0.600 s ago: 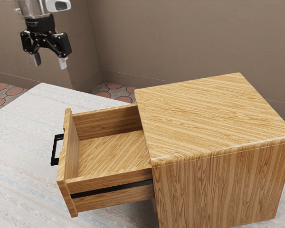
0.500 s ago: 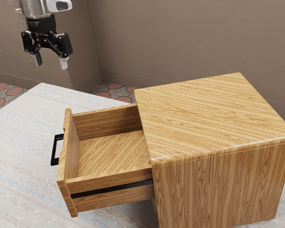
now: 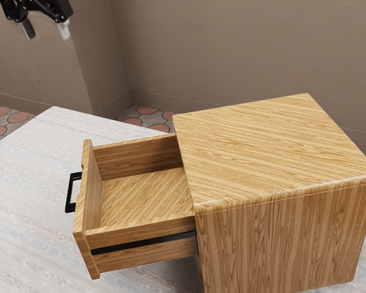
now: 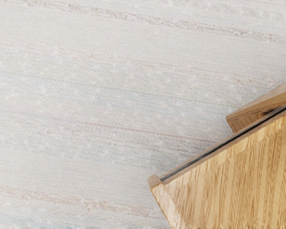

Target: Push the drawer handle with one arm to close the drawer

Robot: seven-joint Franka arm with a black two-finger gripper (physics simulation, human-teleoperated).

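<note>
Brown walls (image 3: 232, 49) are standing behind the pale desk (image 3: 24, 159). The drawer (image 3: 143, 194) is sticking out of the cabinet (image 3: 274, 159), its handle (image 3: 69, 194) partly hiding behind the front (image 3: 80, 213). Overhead, the hand (image 3: 46, 30), its upper part running out of view, is hanging well apart from the handle, fingers standing wide.

Bright even light, soft shade (brownish) inside drawer (image 3: 140, 198)
</note>
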